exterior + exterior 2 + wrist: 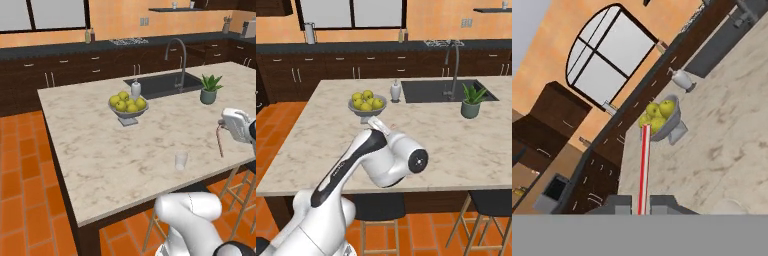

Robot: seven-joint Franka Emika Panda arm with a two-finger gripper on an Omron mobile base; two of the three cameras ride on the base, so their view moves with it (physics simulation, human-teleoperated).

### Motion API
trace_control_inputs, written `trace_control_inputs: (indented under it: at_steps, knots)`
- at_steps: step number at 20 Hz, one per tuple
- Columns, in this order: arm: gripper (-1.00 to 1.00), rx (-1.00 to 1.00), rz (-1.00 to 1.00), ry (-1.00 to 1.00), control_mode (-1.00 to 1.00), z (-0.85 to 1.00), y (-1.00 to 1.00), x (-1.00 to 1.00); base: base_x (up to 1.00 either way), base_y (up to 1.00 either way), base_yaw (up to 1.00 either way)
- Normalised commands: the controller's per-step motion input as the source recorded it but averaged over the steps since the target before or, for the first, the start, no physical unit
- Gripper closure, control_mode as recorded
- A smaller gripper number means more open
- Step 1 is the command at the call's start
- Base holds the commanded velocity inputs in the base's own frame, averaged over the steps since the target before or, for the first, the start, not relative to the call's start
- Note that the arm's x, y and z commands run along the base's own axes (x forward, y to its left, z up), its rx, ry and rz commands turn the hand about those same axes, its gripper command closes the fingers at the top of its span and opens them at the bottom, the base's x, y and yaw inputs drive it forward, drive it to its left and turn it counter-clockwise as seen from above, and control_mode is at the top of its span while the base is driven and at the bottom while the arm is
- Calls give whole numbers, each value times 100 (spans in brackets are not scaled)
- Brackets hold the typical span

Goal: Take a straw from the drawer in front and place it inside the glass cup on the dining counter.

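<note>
My gripper [223, 126] is shut on the straw [219, 142], a thin red-pink stick that hangs down from the fingers over the right side of the dining counter [90, 130]. The glass cup [181, 160] stands upright near the counter's front edge, to the left of the straw and lower, apart from it. In the hand view the straw [643, 165] runs straight up from between the fingertips [619, 202] of my gripper [641, 204], towards the fruit bowl. In the far dark cabinets, what looks like the drawer [199, 49] stands pulled out.
A bowl of yellow-green fruit [128, 105] sits mid-counter, with a white soap dispenser [135, 90] behind it. The dark sink [162, 86] with its tall tap and a potted plant [210, 90] lie further right. Bar stools [240, 192] stand under the counter's front edge.
</note>
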Motion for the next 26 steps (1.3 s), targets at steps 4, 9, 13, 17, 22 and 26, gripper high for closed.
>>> trace_control_inputs:
  at_steps: [4, 9, 13, 17, 22, 26]
  knots:
    - [100, 18, 26, 3, -100, -11, 12, 44, 0, 0, 0]
    - [100, 16, 30, 9, -100, -12, 4, 62, 0, 0, 0]
    - [100, 17, 25, 3, -100, -19, 0, 46, 0, 0, 0]
    - [100, 14, 17, 8, -100, -14, 3, 46, 0, 0, 0]
    - [100, 7, 9, 11, -100, -20, 5, 33, 0, 0, 0]
    - [100, 1, 1, 12, -100, -9, 21, 19, 0, 0, 0]
